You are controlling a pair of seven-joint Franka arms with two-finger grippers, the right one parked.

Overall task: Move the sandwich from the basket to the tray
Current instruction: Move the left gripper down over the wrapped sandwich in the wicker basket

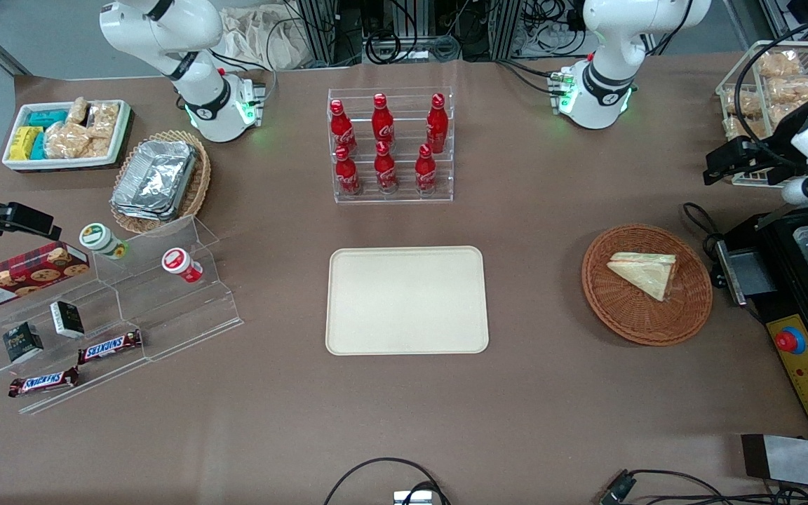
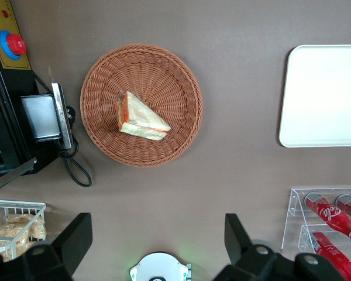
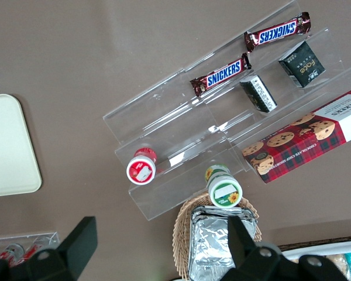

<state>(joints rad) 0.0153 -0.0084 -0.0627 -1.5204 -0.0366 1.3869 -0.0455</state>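
Lying in the round reddish-brown woven basket (image 1: 647, 284) is the triangle sandwich of white bread in clear wrap (image 1: 644, 273), with orange and green filling on its cut edge. The basket sits toward the working arm's end of the brown table (image 1: 404, 407). The flat cream plastic tray (image 1: 407, 299) is well apart from it, near the table's middle. The left arm's black gripper (image 2: 158, 240) hangs high above the table, away from the basket, its fingers (image 2: 76, 237) wide apart, holding nothing.

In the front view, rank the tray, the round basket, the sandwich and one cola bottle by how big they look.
Largest to smallest:
1. Tray
2. Basket
3. Sandwich
4. Cola bottle

The open gripper hangs above the table away from the basket, holding nothing.
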